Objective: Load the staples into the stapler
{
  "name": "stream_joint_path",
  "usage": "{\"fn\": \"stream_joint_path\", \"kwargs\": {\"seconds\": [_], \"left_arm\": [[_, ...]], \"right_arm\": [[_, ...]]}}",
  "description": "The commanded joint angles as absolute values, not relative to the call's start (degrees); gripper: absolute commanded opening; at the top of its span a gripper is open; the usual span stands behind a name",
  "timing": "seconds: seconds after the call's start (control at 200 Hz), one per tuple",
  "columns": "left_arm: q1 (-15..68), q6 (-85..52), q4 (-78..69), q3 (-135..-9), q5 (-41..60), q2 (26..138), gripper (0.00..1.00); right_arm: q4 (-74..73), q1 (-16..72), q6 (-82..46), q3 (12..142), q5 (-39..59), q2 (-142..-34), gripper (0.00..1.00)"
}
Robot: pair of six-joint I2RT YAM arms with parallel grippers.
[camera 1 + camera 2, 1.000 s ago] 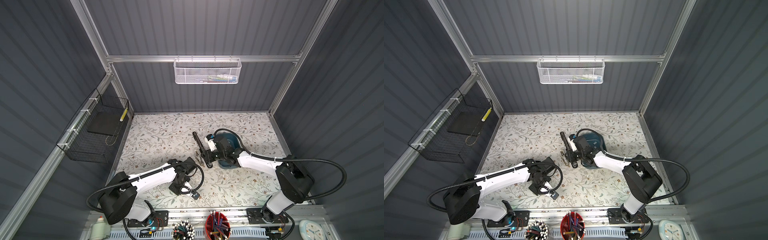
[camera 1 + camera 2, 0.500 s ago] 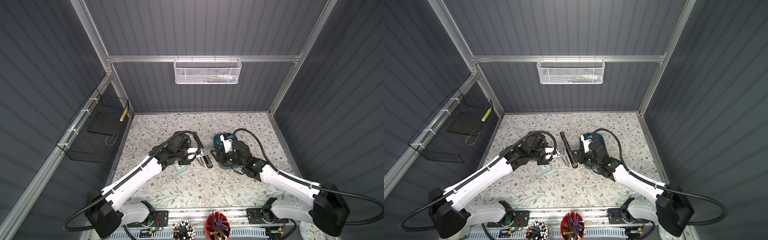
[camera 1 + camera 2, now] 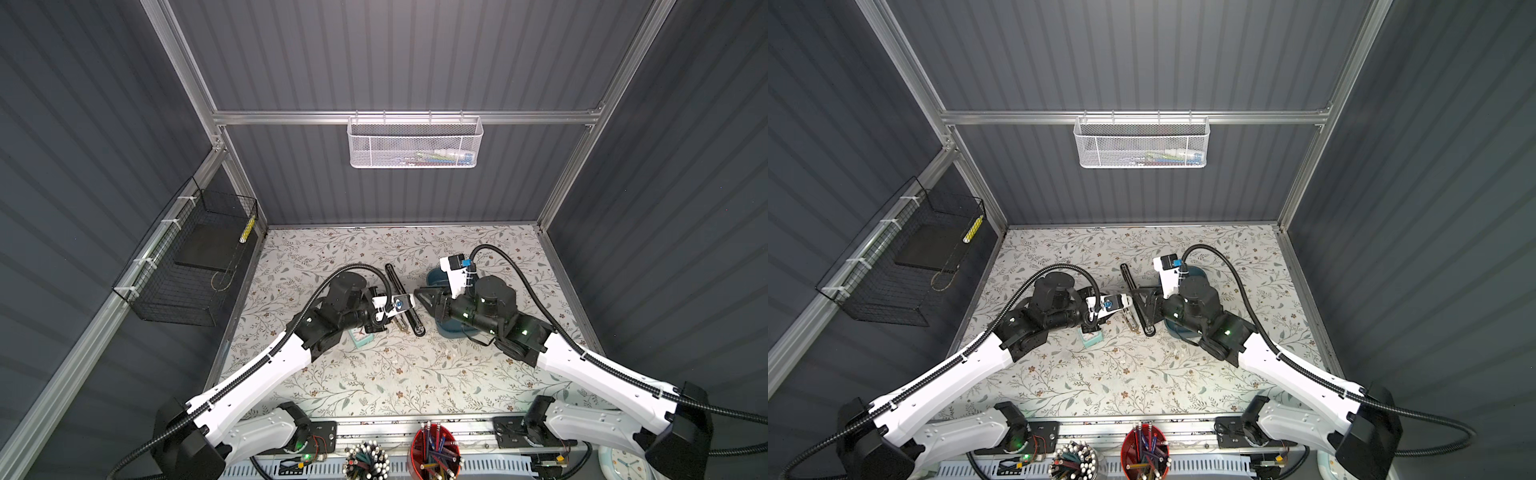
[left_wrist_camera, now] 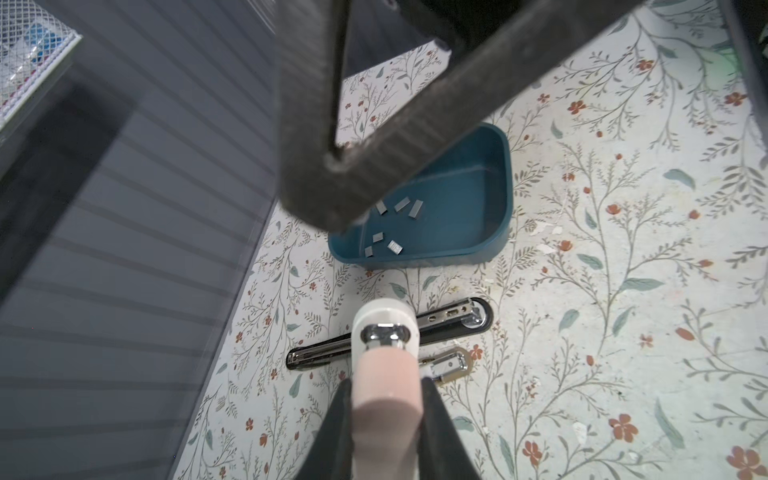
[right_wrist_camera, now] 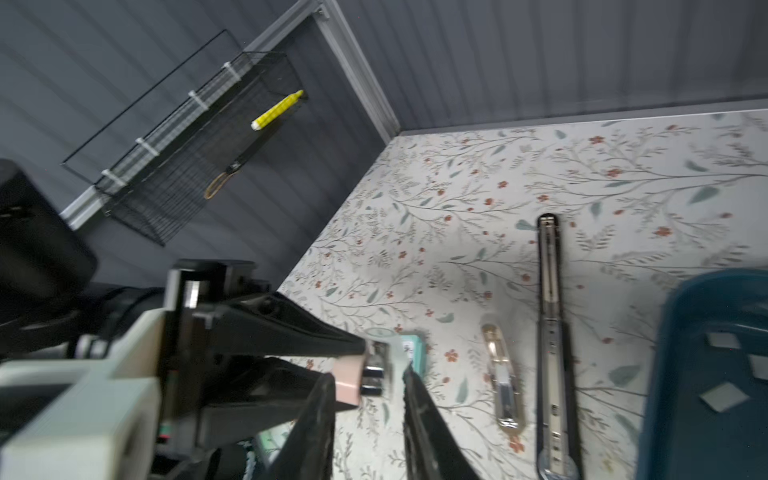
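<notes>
— Which step is judged to be in hand?

— The opening of the stapler, by the look of it. The pink stapler (image 4: 384,324) is held above the table, clamped by its rear end in the left gripper (image 4: 386,384), and its chrome nose is pointed at the right gripper (image 5: 368,374). The right jaws are seen standing apart about that nose, and no firm grip is shown.

— And where are the staples found?

— None is held. The staples (image 4: 414,209), about six short grey strips, are scattered loose in the blue tray (image 4: 436,257). The tray is set on the table just beside a long black stapler (image 4: 457,322), which is laid open flat. A small gold-toned stapler (image 4: 451,365) is laid next to that.

— What is called for next?

— Probably the nose or lid is to be pinched by the right jaws and drawn open, with the body braced on the left. Only then can a strip be fetched from the tray and slid into the channel. The strips are thin and flat, so a clean pinch may be hard to get.
</notes>
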State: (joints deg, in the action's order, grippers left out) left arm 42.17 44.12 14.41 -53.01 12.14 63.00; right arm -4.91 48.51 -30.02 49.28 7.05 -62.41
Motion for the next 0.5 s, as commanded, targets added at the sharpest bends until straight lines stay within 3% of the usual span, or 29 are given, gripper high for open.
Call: {"fn": "stream_joint_path", "kwargs": {"seconds": [0.0, 0.315, 0.495], "left_arm": [[42.05, 43.42, 9.50, -53.64, 14.38, 61.99, 0.00], [42.10, 43.16, 7.47, -51.31, 16.78, 60.56, 0.00], [42.10, 43.09, 7.23, -51.57, 21.36, 59.84, 0.00]], "right_arm": [[-5.20, 51.88, -29.99, 50.65, 5.05, -62.44, 0.30], [-3.30, 51.49, -34.57, 49.45, -3.69, -63.75, 0.30], [-2.55, 50.80, -35.45, 49.77, -2.85, -66.32, 0.29]]}}
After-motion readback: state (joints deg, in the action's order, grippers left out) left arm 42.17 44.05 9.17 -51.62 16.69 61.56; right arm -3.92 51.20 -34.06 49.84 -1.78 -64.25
